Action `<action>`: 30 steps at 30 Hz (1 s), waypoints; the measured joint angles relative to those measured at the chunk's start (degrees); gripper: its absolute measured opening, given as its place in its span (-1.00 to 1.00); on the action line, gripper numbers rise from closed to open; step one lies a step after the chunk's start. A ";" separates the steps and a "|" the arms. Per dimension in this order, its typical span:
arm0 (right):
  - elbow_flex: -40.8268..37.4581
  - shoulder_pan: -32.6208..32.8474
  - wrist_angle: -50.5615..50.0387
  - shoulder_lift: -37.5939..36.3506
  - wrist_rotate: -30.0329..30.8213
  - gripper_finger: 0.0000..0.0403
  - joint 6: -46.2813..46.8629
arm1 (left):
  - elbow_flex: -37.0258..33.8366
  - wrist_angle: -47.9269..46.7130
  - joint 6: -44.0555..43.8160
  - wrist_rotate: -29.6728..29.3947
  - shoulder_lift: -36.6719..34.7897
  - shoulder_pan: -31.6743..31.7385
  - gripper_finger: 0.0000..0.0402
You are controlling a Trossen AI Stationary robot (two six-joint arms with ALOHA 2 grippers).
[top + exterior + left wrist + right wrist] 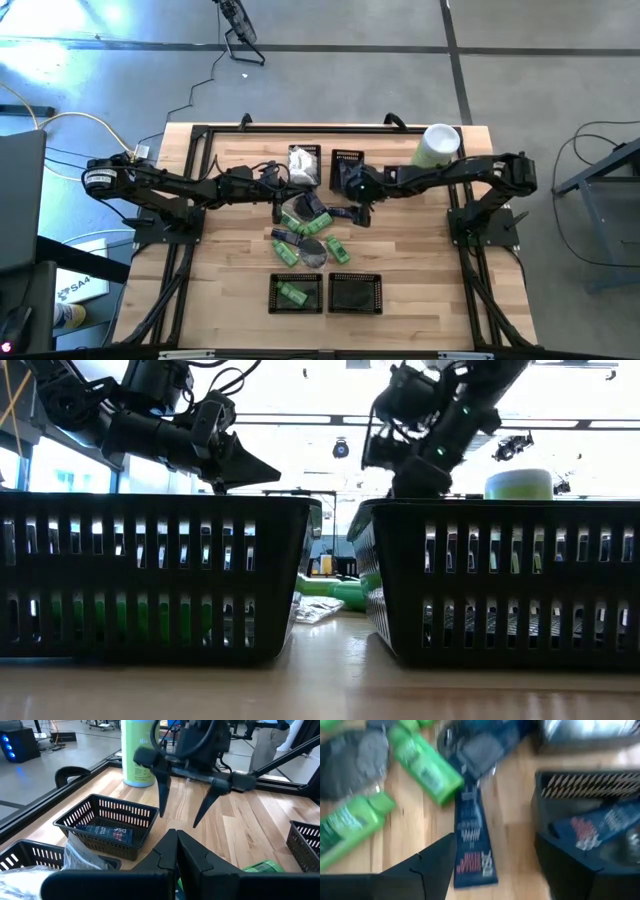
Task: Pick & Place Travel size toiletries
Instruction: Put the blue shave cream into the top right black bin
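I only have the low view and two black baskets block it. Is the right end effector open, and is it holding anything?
Observer: The right end effector is open and holds nothing; the left wrist view shows its fingers spread apart above the wood.
Operator: What lies under it?
Observer: A dark blue tube lies flat on the table between its fingers in the right wrist view, with green bottles beside it.
Operator: And the baskets in front of me?
Observer: From above, the near-left basket holds a green bottle. The left end effector is shut, over the pile's far-left side.
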 joint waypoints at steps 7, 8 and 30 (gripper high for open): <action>-6.48 -1.28 10.55 0.00 -3.27 0.19 1.64 | 0.00 0.02 0.30 -0.15 0.00 0.00 -0.97; -6.97 -1.41 11.45 0.00 -3.55 0.19 1.65 | 0.00 0.02 0.29 -0.15 0.00 0.00 -0.97; -7.17 0.89 19.49 3.40 -6.09 0.18 -0.31 | 0.00 0.01 0.39 0.09 0.00 0.00 -0.97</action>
